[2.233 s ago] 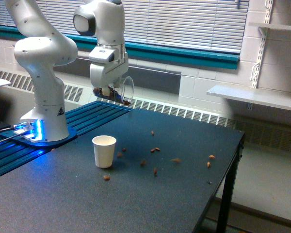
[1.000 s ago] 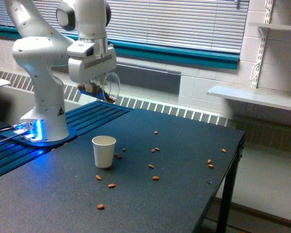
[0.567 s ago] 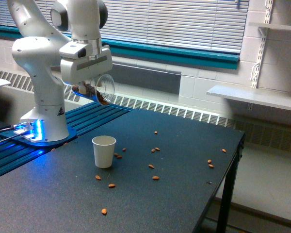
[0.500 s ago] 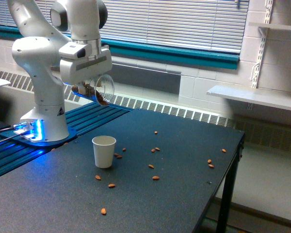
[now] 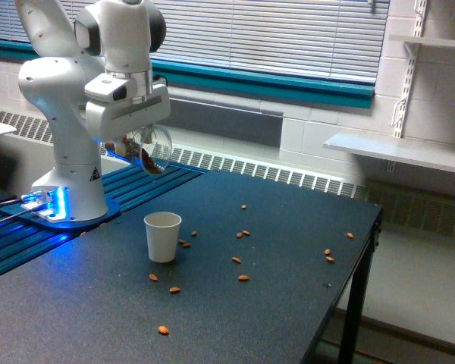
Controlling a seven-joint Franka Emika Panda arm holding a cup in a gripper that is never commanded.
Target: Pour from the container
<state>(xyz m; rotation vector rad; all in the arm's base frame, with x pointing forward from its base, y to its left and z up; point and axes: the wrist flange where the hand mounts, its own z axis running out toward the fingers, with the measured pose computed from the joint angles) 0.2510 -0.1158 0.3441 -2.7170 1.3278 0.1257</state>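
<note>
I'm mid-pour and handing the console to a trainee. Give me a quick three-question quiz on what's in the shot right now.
1. True or false: the clear container in the pincer is tilted, with brown nuts visible inside.
2. Where is the white paper cup?
A. upright on the black table, below the container
B. lying on its side at the table edge
C. held in the pincer
3. Fill in: scattered over the tabletop around the paper cup lie loose ____.

Key:
1. True.
2. A.
3. Nuts; several lie on the exterior view's right of the cup and in front of it.
</note>
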